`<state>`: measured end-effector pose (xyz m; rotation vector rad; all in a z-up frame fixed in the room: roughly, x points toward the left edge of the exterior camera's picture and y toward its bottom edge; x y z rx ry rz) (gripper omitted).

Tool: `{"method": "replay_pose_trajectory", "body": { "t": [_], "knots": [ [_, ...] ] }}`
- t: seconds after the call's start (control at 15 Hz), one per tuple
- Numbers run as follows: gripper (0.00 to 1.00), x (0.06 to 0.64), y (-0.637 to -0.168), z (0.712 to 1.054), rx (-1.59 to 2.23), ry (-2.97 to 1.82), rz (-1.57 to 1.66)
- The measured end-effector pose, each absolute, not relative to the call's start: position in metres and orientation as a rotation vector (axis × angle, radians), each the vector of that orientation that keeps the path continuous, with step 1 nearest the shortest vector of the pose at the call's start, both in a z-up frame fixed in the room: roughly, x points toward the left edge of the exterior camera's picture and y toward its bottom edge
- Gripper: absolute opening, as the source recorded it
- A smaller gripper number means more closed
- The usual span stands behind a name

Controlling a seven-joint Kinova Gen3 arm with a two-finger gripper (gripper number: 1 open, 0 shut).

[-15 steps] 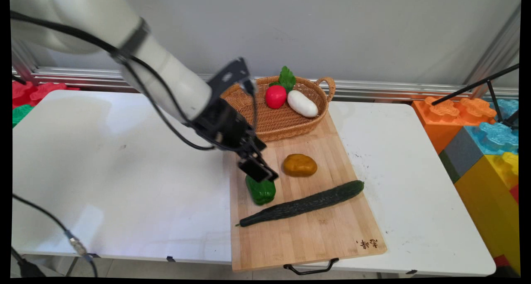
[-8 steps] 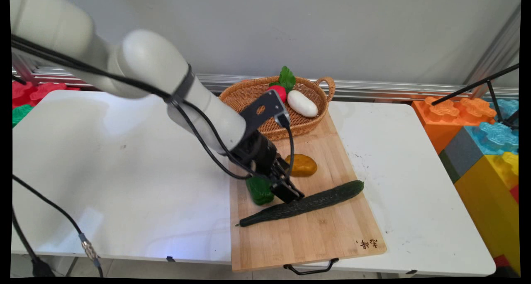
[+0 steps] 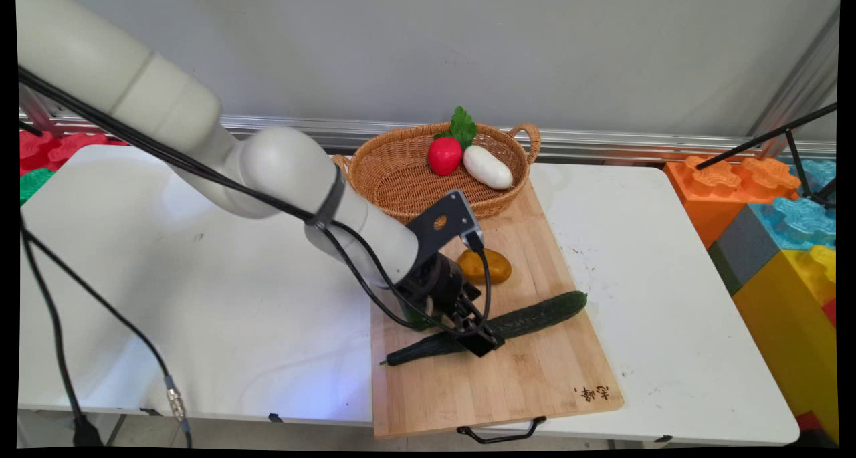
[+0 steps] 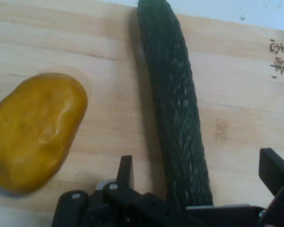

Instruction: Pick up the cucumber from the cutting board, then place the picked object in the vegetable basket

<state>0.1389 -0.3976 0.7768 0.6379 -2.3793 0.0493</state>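
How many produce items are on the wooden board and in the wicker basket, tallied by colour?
Green: 2 (long dark green cucumber, green bell pepper, mostly hidden behind the arm)
Yellow-brown: 1 (lumpy potato)
Red: 1 (leafy round radish)
White: 1 (oblong vegetable)
Total: 5

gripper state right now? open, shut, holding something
Gripper: open, one finger on each side of the cucumber, not clamped on it; holding nothing.

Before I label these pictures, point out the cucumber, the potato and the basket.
cucumber (image 4: 180, 118), hand view, middle of its body.
potato (image 4: 35, 130), hand view, centre of its skin.
basket (image 3: 394, 177), main view, bare woven floor.
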Motion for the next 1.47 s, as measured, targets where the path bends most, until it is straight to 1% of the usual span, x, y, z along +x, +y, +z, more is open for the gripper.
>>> {"method": "replay_pose_trajectory", "body": {
  "t": [0.47, 0.73, 0.8, 1.2, 1.47],
  "knots": [
    [1.00, 0.125, -0.398, 0.750, 0.619, -2.385, 0.067],
    [1.00, 0.121, -0.398, 0.742, 0.609, -2.395, 0.076],
    [0.00, 0.120, -0.398, 0.741, 0.605, -2.398, 0.079],
    [0.00, 0.116, -0.401, 0.742, 0.610, -2.400, 0.097],
    [0.00, 0.115, -0.400, 0.768, 0.626, -2.372, 0.074]
  ]
}}
